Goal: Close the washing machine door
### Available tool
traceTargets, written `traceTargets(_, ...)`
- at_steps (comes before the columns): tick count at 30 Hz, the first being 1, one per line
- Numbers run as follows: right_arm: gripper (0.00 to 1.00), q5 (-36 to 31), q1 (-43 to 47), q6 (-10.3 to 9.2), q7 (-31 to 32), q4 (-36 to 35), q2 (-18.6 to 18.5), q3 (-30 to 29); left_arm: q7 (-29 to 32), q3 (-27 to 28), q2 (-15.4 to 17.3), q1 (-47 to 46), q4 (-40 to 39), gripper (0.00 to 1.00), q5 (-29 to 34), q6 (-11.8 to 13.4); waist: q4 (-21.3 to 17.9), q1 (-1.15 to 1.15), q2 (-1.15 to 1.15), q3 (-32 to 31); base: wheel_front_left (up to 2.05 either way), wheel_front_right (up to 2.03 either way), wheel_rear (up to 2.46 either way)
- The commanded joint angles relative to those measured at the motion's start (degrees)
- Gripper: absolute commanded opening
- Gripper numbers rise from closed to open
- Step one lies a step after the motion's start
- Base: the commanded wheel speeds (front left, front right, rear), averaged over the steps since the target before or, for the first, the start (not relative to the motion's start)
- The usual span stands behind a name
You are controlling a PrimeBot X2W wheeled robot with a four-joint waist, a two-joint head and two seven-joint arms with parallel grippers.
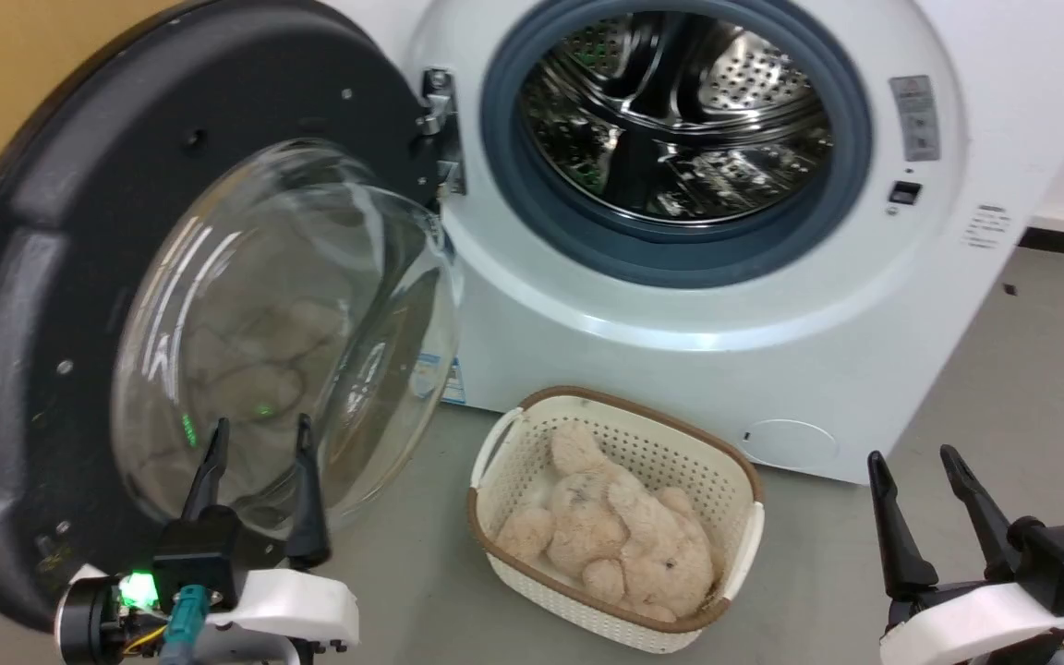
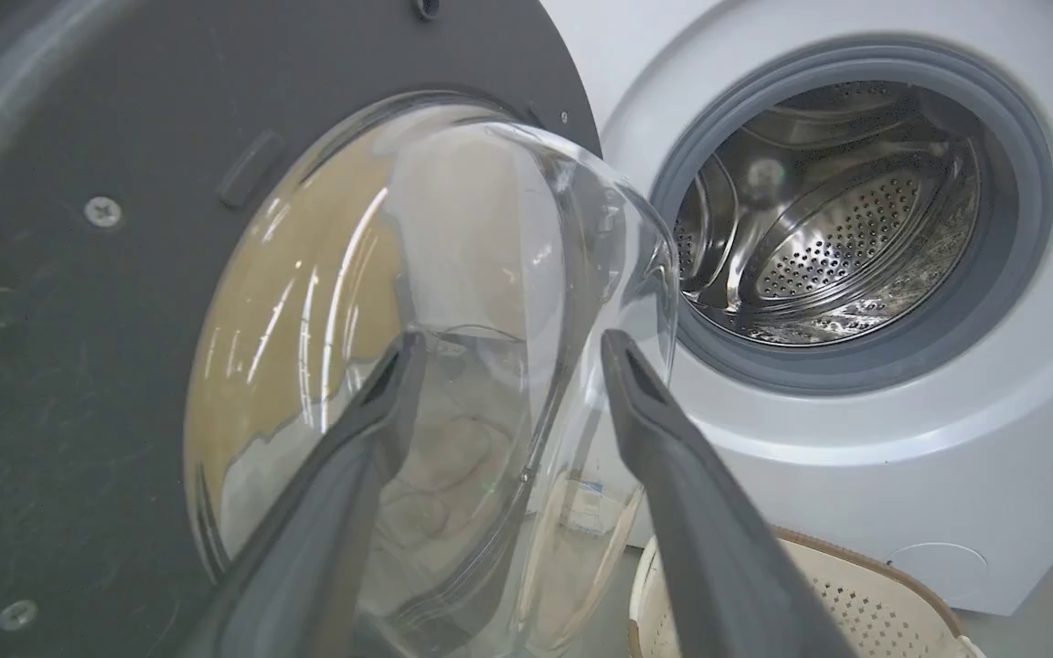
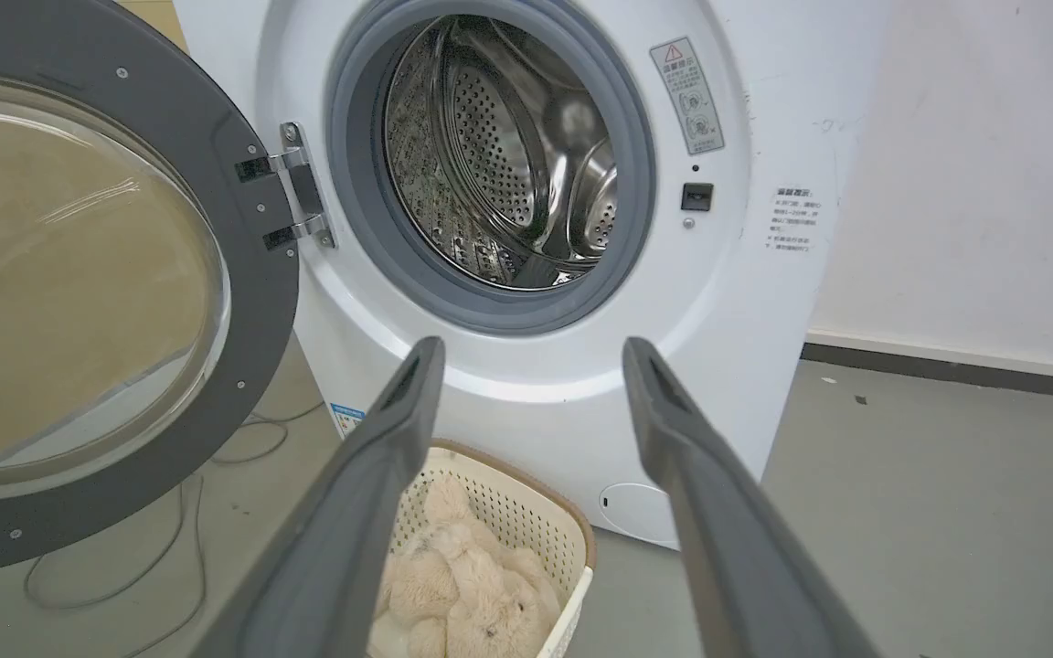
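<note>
Black washing machine door [image 1: 42,305] hangs wide open, left of the washing machine [image 1: 680,342], with the hinge [image 1: 438,111] on its right edge. The left tool [image 1: 262,421], spread and empty, is just before the glass [image 1: 310,277]. The right tool [image 1: 912,454], also spread and empty, is well apart, so the left arm probably pushes rightward.

My count from here: 1 washing machine [image 1: 680,314], 1 washing machine door [image 1: 61,240], 1 glass window [image 1: 292,314], 1 hinge [image 1: 437,111]. 1 drum [image 1: 680,111], 1 gasket [image 1: 680,254]. 3 labels: 1 grey warning sticker [image 1: 915,118], 1 text label [image 1: 986,224], 1 blue label [image 1: 452,380]. 1 basket [image 1: 620,399], 1 plush toy [image 1: 606,536]. I see 2 grippers: left gripper [image 1: 261,423], right gripper [image 1: 912,454]; 2 fingers [image 1: 897,536] each, 4 total. 1 cable [image 3: 124,585].
</note>
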Motion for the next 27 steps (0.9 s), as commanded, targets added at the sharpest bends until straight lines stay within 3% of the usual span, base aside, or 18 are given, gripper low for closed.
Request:
traceTargets(1, 1.0, 0.53, 0.32, -0.01, -0.69, 0.31, 0.09, -0.33, -0.69, 0.22, 0.18, -0.78, -0.82, 0.0, -0.64, 0.23, 1.17, 0.0, 0.0, -0.04, 0.0, 0.0, 0.0)
traceTargets(13, 1.0, 2.01, 0.38, -0.02, -2.24, 0.67, 0.11, -1.16, -2.25, 5.91, -0.85, -3.13, -8.98, 0.0, -5.53, -2.64, 7.36, 0.0, 0.0, 0.53, 0.0, 0.0, 0.0)
traceTargets(21, 1.0, 2.35, -0.61, -0.02, -3.19, 1.0, 0.12, -1.06, -3.21, 13.56, -1.2, -6.44, -15.34, 0.0, -10.92, -6.56, 9.74, 0.0, 0.0, 1.83, 0.0, 0.0, 0.0)
traceTargets(27, 1.0, 2.72, -1.1, -0.03, -3.91, 1.25, 0.13, -1.43, -3.93, 21.5, -1.22, -10.51, -15.33, 0.0, -19.3, -9.86, 11.42, 0.0, 0.0, 2.76, 0.0, 0.0, 0.0)
